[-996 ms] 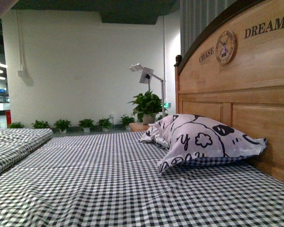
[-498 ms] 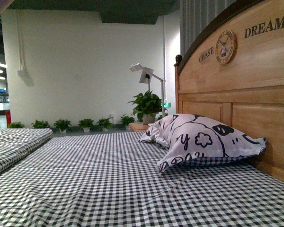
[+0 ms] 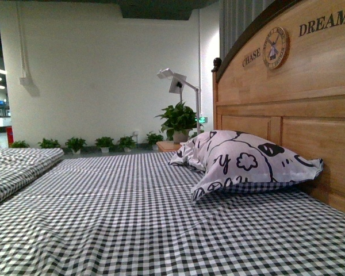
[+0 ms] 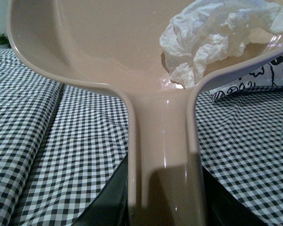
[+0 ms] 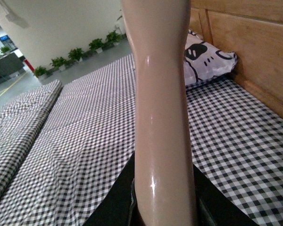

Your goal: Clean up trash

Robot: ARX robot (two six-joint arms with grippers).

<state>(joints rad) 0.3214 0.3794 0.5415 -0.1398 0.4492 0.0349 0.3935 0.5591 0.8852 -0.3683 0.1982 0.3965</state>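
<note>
Fingers of both my arms are hidden, grip unclear; left dustpan (image 4: 108,52) holds crumpled trash (image 4: 203,40).

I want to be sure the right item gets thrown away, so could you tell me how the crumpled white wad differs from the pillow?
The wad is plain white; the pillow carries black doodles. The wad is crumpled and creased; the pillow is smooth and plump. The wad lies in the pale dustpan; the pillow rests on the checked bed against the wooden headboard. Both are mostly white.
</note>
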